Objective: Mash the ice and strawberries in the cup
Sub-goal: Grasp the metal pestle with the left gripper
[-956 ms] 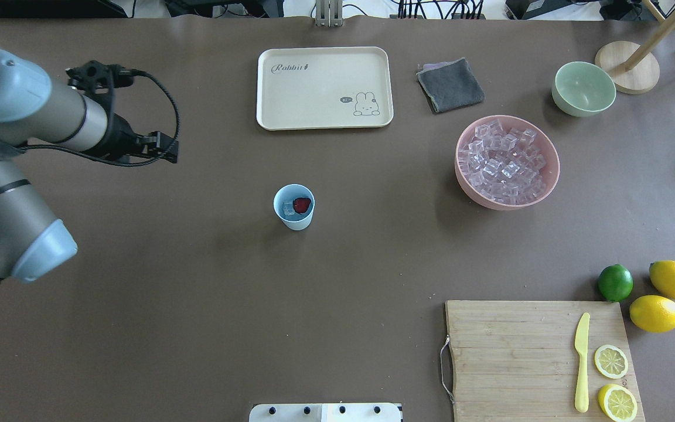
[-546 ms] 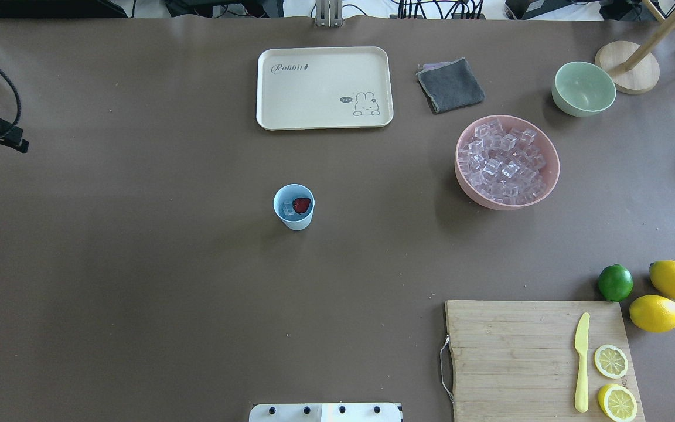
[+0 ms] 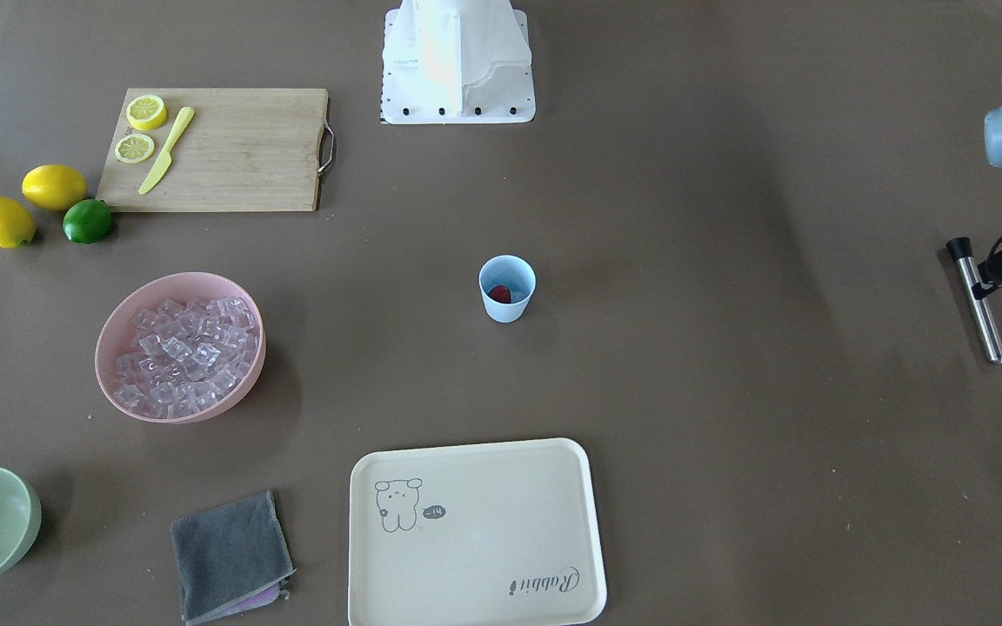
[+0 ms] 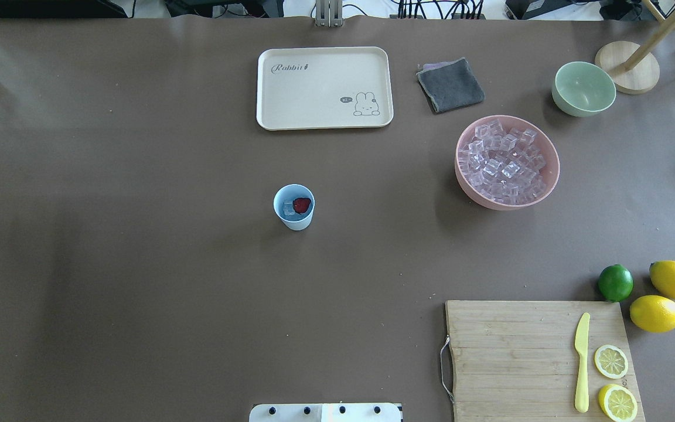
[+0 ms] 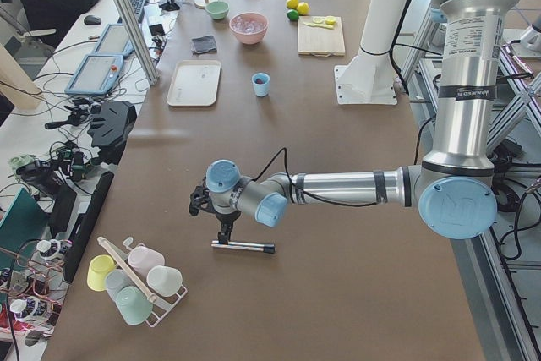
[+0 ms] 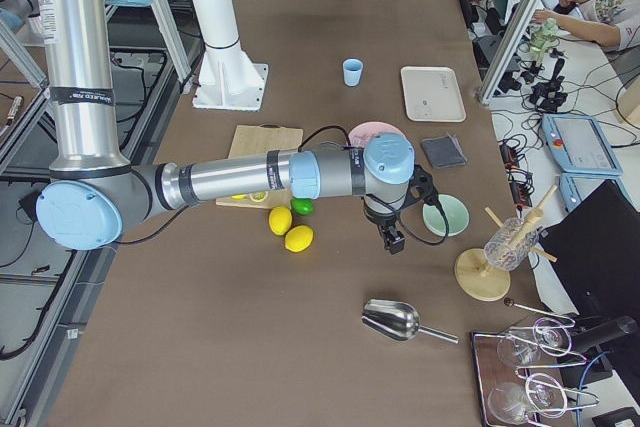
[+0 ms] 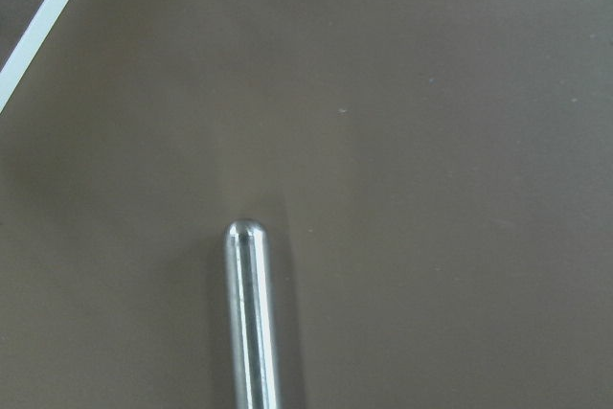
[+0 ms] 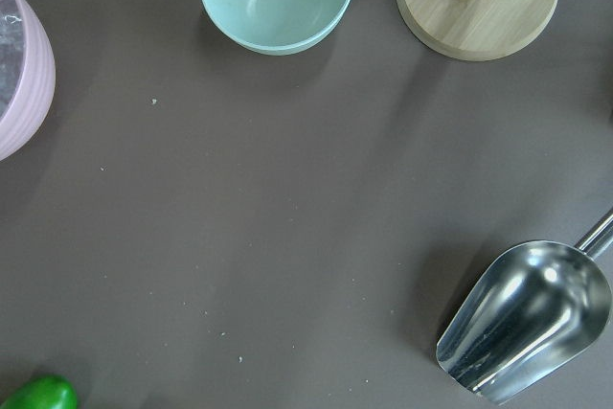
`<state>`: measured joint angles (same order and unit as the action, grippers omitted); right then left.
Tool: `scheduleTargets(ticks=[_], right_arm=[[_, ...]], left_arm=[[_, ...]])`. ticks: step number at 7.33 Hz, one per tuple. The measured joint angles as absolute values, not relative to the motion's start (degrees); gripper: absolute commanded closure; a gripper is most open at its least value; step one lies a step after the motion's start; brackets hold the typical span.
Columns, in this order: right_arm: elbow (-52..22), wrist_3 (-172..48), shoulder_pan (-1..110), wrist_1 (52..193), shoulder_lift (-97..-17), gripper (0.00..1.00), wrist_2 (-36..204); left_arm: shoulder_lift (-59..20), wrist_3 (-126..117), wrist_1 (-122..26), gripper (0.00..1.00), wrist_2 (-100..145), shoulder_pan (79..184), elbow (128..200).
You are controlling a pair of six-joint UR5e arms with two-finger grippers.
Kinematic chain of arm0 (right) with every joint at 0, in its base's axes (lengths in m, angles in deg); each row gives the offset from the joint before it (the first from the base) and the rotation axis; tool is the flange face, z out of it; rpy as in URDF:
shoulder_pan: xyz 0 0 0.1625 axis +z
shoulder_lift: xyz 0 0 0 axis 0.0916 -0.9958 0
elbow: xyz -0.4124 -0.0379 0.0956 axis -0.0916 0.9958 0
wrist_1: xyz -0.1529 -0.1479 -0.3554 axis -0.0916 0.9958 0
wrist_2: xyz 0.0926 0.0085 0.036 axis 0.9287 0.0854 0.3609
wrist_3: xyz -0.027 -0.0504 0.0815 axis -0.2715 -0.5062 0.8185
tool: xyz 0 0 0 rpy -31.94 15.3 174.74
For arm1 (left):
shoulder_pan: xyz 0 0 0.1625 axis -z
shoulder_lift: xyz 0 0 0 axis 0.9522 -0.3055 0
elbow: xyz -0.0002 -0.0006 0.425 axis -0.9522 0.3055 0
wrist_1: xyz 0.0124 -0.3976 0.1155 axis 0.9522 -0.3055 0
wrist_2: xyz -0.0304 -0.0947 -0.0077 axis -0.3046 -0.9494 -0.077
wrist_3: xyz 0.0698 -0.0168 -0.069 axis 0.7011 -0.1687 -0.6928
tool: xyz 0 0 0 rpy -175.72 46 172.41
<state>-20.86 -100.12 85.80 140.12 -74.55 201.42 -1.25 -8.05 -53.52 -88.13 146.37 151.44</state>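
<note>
The light-blue cup [image 4: 294,206] stands upright mid-table, also seen as the cup [image 3: 507,289]. Inside it lie a red strawberry [image 4: 302,204] and a clear ice cube [image 4: 288,208]. More ice [image 4: 501,161] fills the pink bowl [image 4: 542,187]. My left gripper [image 5: 225,234] hangs just over a metal rod [image 5: 243,247] lying far to the cup's left; the rod [image 7: 244,313] pokes into the lower part of the left wrist view with no fingers showing, and the gripper is wide open. My right gripper [image 6: 390,235] hovers near the green bowl [image 6: 445,215]; it is wide open.
A cream tray [image 4: 324,88] and grey cloth [image 4: 450,85] lie at the far side. A cutting board [image 4: 519,357] carries a yellow knife [image 4: 581,363] and lemon halves, with a lime [image 4: 615,282] and lemons beside it. A metal scoop [image 8: 527,318] lies near the right gripper.
My left arm has swung away to the left and gone out of the overhead view. The cup and its contents have not moved.
</note>
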Motion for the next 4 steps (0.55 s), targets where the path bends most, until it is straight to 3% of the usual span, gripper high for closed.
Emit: scheduleTargets(ticks=[4], right_arm=[[-22.1,-99.71,85.8,138.21,-76.44,0.01,201.31]], left_arm=[[-1.18,-8.16,-57.83,0.03,-87.79,146.38,146.44]])
